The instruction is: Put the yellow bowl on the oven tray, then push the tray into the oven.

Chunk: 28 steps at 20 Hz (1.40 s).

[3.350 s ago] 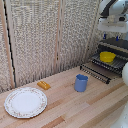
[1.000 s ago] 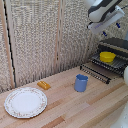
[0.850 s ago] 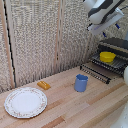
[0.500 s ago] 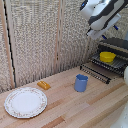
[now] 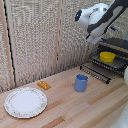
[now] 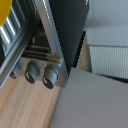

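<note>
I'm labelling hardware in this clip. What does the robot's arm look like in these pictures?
In the exterior view the arm is white, with rounded, bulbous segments and glossy shells. A dark, nearly black section runs along its upper part toward the picture's corner, and there is a dark round cap at the end of one joint. The picture is blurred, so the fingers, any cables and any markings cannot be made out. The wrist view shows none of the arm.

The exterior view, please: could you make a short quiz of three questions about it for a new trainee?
1. True or false: the yellow dish already rests on the baking sheet.
2. Which thing lies nearest the white plate? A. blue cup B. orange block C. oven
3. Fill in: the grabber is ____ the yellow dish (above / touching).

Key: 1 true; 2 B; 3 above.
</note>
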Motion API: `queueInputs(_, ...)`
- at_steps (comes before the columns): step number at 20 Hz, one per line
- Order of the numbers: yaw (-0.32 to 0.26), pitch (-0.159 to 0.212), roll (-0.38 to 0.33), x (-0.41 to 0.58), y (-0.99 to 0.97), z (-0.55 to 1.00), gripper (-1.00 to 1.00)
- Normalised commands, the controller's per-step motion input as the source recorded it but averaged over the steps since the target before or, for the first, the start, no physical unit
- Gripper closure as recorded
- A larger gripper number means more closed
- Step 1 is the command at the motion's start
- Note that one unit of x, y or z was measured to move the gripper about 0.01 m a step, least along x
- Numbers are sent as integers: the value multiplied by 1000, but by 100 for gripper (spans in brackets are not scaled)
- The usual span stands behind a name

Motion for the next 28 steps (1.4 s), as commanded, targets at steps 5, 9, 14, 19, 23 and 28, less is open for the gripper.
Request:
queueInputs(5, 199, 103, -152, 339, 286, -110, -100)
queueInputs(9, 181, 187, -65, 273, 436, -310, -100)
queueInputs(14, 187, 203, -40, 235, 190, -408, -100)
queueInputs(19, 203, 131, -38, 146, -29, -375, -100)
queueInputs(23, 142, 78, -107, 4, -144, -271, -100)
queueInputs(28, 55, 39, -73, -95, -190, -288, -100)
